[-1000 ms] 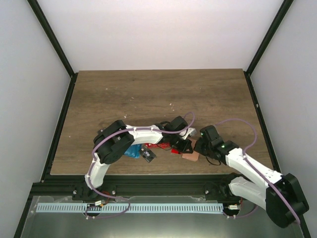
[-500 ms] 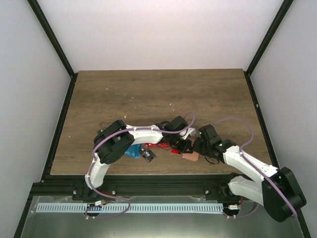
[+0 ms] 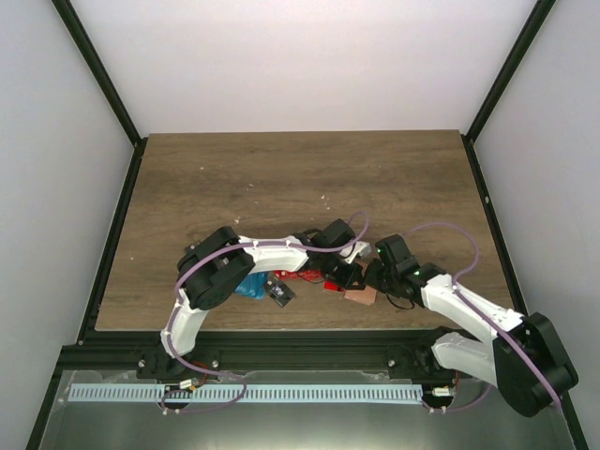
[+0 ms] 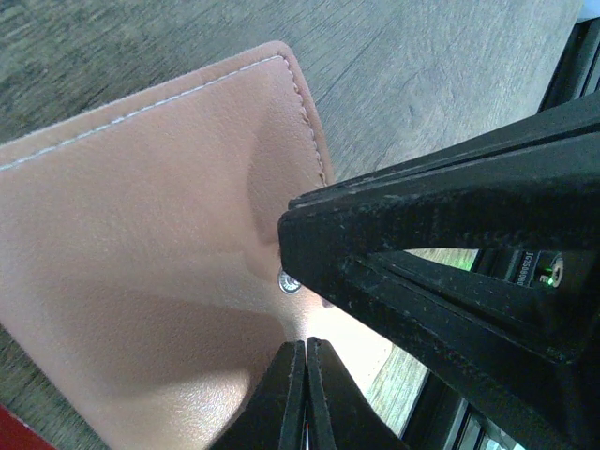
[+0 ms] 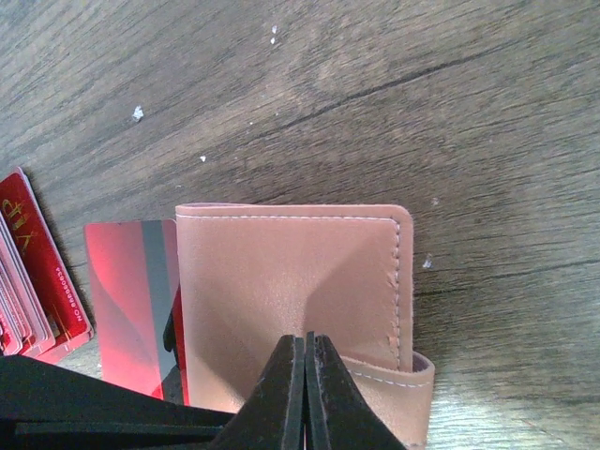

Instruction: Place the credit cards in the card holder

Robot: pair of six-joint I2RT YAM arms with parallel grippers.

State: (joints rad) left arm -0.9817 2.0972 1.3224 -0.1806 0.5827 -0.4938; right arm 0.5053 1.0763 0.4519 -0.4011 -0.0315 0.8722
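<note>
The tan-pink card holder (image 3: 361, 296) lies folded near the table's front edge. My left gripper (image 3: 351, 279) is shut, its tips (image 4: 307, 345) resting over the holder's cover (image 4: 141, 234) near a metal snap. My right gripper (image 3: 378, 281) is also shut, its tips (image 5: 305, 339) touching the holder (image 5: 291, 272) from the other side. A red credit card (image 5: 127, 291) with a grey stripe sticks out from under the holder's left edge. More red credit cards (image 5: 28, 272) lie stacked to its left. Nothing shows between either pair of fingers.
Left of the holder, under the left arm, lie red cards (image 3: 300, 275), a blue card (image 3: 248, 288) and a dark card (image 3: 279, 292). The table's front edge and black frame rail (image 3: 281, 337) run just below the holder. Both gripper bodies crowd together over the holder.
The right arm has shifted slightly left, bringing its gripper closer against the holder. The left arm and the cards have stayed put.
</note>
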